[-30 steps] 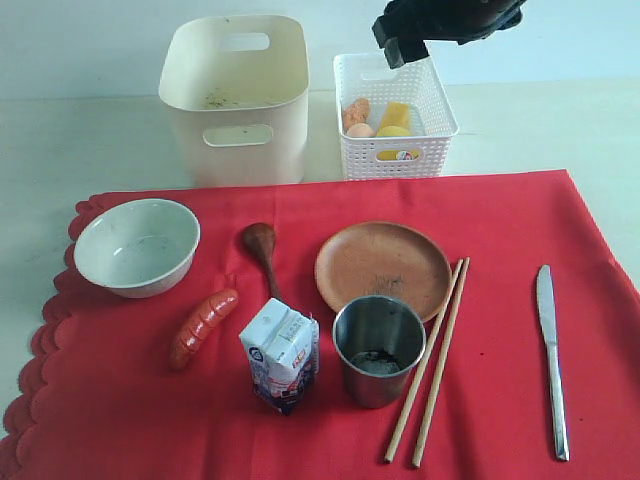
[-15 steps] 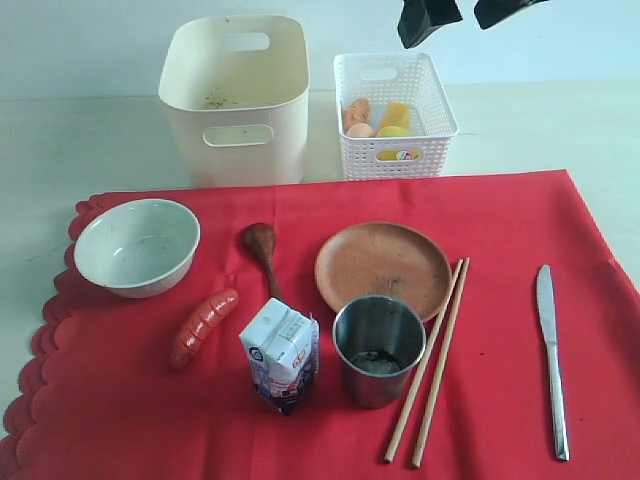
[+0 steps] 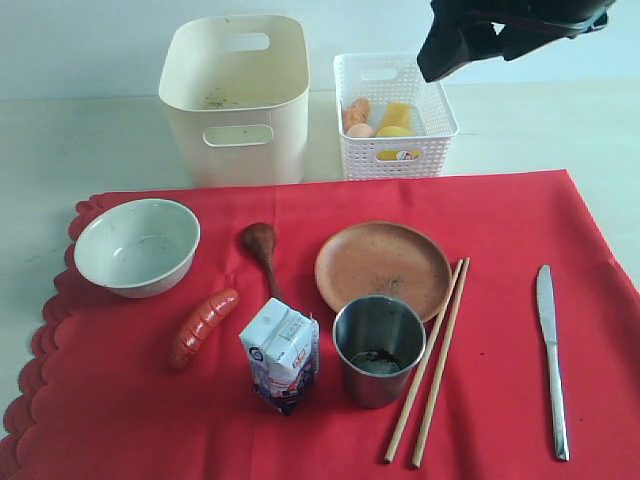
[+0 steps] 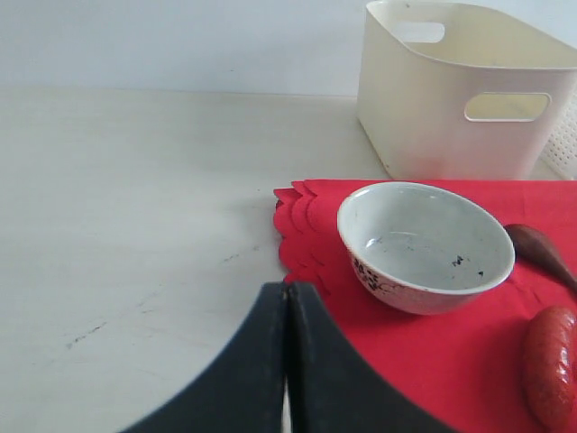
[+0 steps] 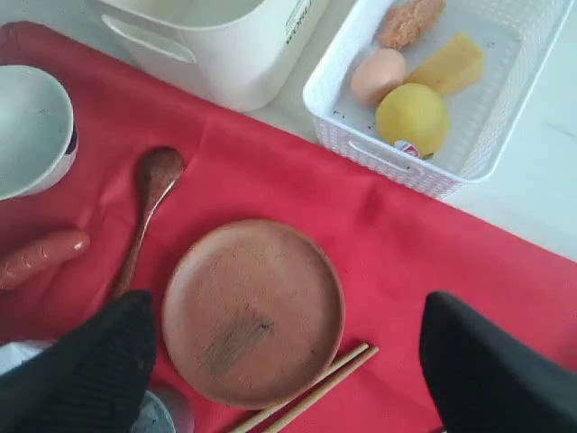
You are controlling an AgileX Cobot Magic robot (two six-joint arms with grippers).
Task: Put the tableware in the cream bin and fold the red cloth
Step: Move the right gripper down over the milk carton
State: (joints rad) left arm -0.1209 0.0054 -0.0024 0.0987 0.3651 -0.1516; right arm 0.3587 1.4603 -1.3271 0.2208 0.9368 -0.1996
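Hovering high and aimed at the round brown wooden plate, the right gripper is spread wide and empty, so I'd guess it's lining up a grab. Left gripper is pinched closed on nothing, parked above the table well to the left of the pale white-green bowl, likely just waiting. Both dishes sit on the big red cloth, nothing yet in the tall cream plastic bin behind it.

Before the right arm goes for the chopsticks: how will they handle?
The chopsticks are two thin loose sticks, so they'd probably roll or separate if nudged. Wooden-looking, likely stiff and light. They lie flat on the red cloth, so a pinch might snag fabric.
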